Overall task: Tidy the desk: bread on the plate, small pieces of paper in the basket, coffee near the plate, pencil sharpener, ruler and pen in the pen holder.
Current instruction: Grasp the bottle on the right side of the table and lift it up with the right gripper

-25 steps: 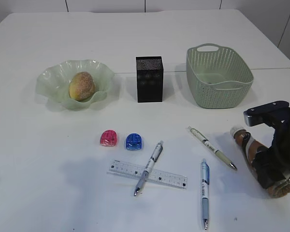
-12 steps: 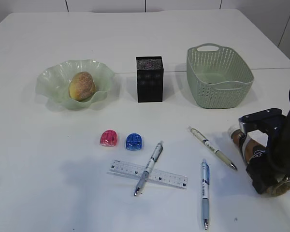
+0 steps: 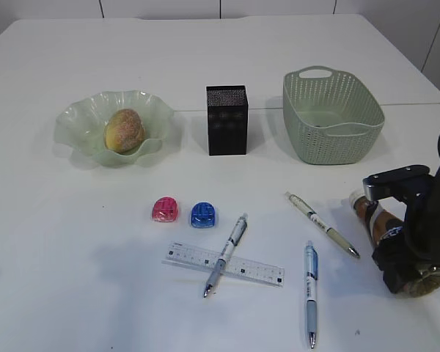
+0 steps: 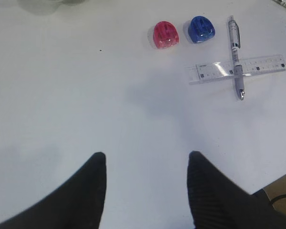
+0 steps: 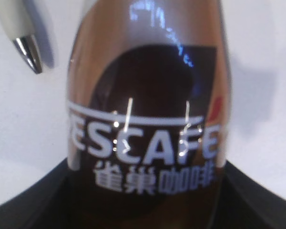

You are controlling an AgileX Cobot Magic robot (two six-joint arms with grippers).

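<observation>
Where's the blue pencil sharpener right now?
In the exterior view the blue pencil sharpener sits left of centre on the table, just right of the pink sharpener and above the ruler, apart from both.

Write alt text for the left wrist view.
The left gripper hangs open over bare white table, holding nothing. Beyond it lie a pink pencil sharpener, a blue pencil sharpener, and a pen lying across a clear ruler.

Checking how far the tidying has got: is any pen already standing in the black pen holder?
No; all three pens lie flat on the table, in front of the black pen holder.
</observation>
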